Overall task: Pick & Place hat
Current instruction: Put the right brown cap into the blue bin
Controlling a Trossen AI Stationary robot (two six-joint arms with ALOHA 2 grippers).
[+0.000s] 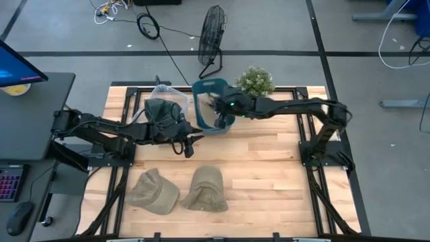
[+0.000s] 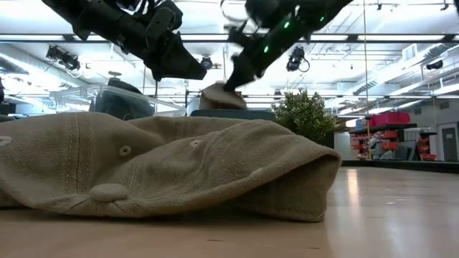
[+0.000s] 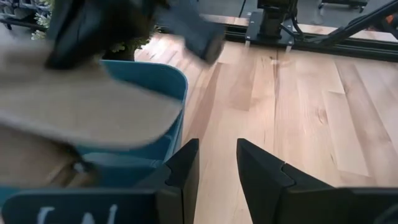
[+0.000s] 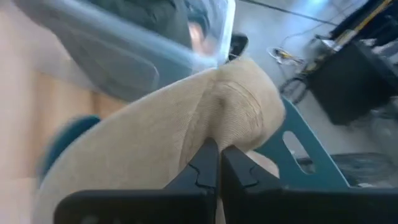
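Over the teal bin at the far middle of the table: right gripper, fingers pinched shut on a fold of a tan hat, holding it above the bin's opening. Probably still clear of the rim, though hard to judge from above with the arm across it. Nearby, just beside the same bin: left gripper, fingers apart, empty, next to a clear bin already holding a dark green hat. Near the front edge, untouched: two more tan hats, side by side.

Likely trouble from here: a thin pinch on soft cloth, so slippage and an early drop outside the bin. Also brim or crown draping over the rim on release, leaving the hat half out. Also close quarters between both arms over one bin; risk of a knock against the left fingers or the bin wall, shifting the bin.
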